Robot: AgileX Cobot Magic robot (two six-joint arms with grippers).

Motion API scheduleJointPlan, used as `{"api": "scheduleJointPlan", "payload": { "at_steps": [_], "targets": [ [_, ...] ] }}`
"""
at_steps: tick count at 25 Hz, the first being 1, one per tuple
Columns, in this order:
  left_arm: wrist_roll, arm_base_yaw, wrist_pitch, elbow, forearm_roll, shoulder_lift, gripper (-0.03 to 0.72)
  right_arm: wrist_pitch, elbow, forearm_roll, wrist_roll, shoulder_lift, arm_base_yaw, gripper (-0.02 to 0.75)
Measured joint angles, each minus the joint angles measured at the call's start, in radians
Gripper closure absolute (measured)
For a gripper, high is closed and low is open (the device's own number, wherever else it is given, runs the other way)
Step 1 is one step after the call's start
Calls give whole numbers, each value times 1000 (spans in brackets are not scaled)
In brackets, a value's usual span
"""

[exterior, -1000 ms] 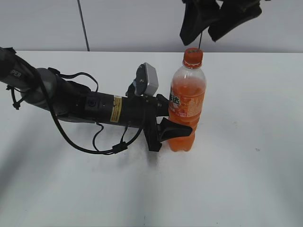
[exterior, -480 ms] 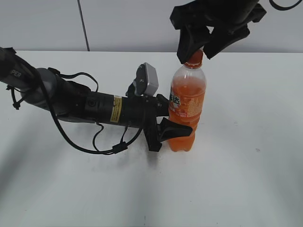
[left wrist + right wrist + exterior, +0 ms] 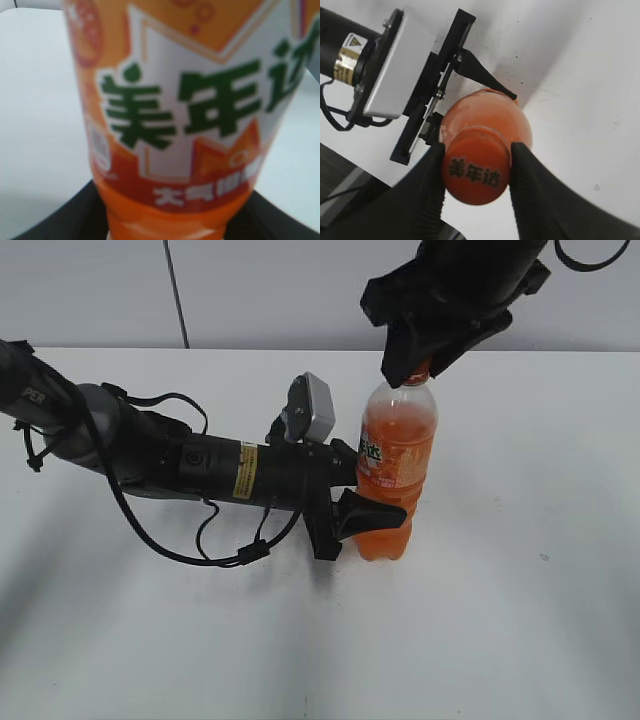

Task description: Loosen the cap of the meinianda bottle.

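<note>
The meinianda bottle [image 3: 396, 472] stands upright on the white table [image 3: 520, 590], a little right of centre in the exterior view. My left gripper [image 3: 362, 492] reaches in from the left of the frame, lying low along the table, and clamps the bottle's lower body between its dark fingers [image 3: 365, 512]; my left wrist view is filled by the orange-and-white label [image 3: 200, 100]. My right gripper [image 3: 476, 172] comes down from the upper right of the exterior frame onto the bottle's top. In the right wrist view its two ribbed black fingers [image 3: 422, 192] press against opposite sides of the orange cap [image 3: 477, 172], closed narrowly on it.
</note>
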Motion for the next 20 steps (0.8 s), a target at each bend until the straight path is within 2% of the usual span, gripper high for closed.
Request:
{"api": "scheduleJointPlan", "payload": {
  "at_steps": [2, 3, 5, 7, 10, 14, 20],
  "targets": [
    [0, 0, 0, 0, 0, 0, 305, 6, -3, -2, -103, 0, 0, 445],
    [0, 0, 0, 0, 0, 0, 305, 8, -5, -2, -214, 0, 0, 449],
    [2, 0, 0, 0, 2, 0, 305, 9, -6, -6, -490, 0, 0, 459],
    [6, 0, -1, 0, 4, 0, 305, 11, -6, -7, -865, 0, 0, 460],
    [12, 0, -3, 0, 3, 0, 312, 26, -8, -1, -1244, -2, 0, 456],
    [15, 0, -5, 0, 3, 0, 312, 37, -9, -1, -1360, -3, 0, 456],
    [12, 0, -4, -1, 0, 0, 312, 31, -9, -26, -1323, -4, 0, 423]
  ]
}}
